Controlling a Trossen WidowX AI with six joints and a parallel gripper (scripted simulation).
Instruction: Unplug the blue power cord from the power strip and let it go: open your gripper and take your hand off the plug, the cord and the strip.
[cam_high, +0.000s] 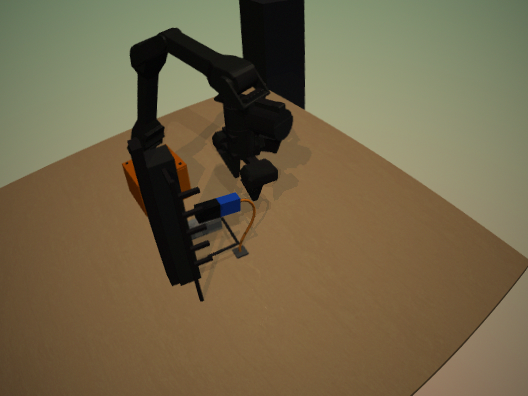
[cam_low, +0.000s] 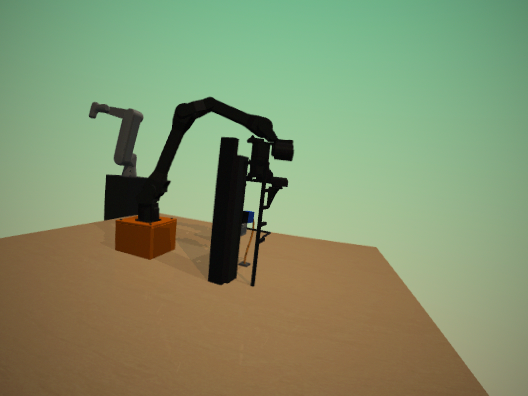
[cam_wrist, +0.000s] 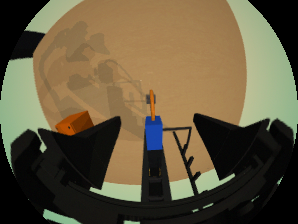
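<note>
One black arm ends in a gripper (cam_high: 248, 177) with its jaws wide open, holding nothing, just right of and above the blue plug (cam_high: 229, 204). The plug sticks out from the tall black power strip (cam_high: 165, 220), its orange cord (cam_high: 248, 225) curving down to the table (cam_high: 350, 280).

From the side, the plug (cam_low: 247, 217) peeks out beside the strip (cam_low: 227, 210), below the gripper (cam_low: 272, 192).

At the wrist, the plug (cam_wrist: 153, 133) sits between two spread fingers, touching neither.

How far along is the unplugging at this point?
Done: the blue-and-black plug looks drawn out from the tall black power strip, though full separation is hard to confirm. In hand: nothing; the black pincer is open, straddling the plug. Left: backing away from plug and orange cord.
</note>
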